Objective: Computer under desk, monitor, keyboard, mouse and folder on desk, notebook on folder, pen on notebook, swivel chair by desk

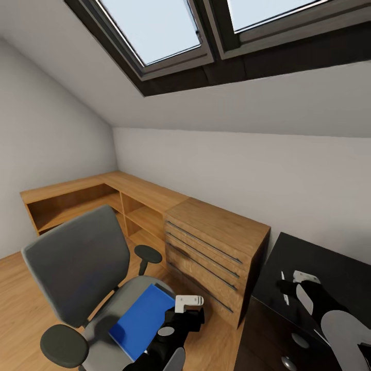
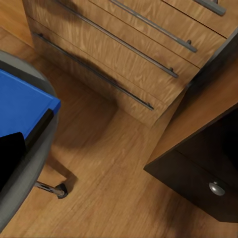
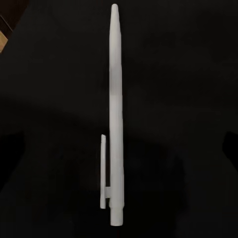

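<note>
The grey swivel chair (image 1: pixel 77 263) stands at the lower left, with the bright blue folder (image 1: pixel 141 319) lying flat on its seat. My left gripper (image 1: pixel 181 317) hovers at the folder's right edge. In the left wrist view one black finger (image 2: pixel 10 158) sits beside the folder (image 2: pixel 20 104), and nothing is held. At the right is the glossy black desk (image 1: pixel 330 263). On it lies a slim white pen (image 1: pixel 282 285), with my right gripper (image 1: pixel 291 291) open just above it. The right wrist view shows the pen (image 3: pixel 115 114) untouched between the spread fingers.
A low oak drawer chest (image 1: pixel 216 247) stands between the chair and the desk, with oak shelving (image 1: pixel 77 198) along the back wall. The dark drawer unit with a silver knob (image 2: pixel 216 187) sits under the desk. Oak floor (image 2: pixel 119 168) lies between chair and chest.
</note>
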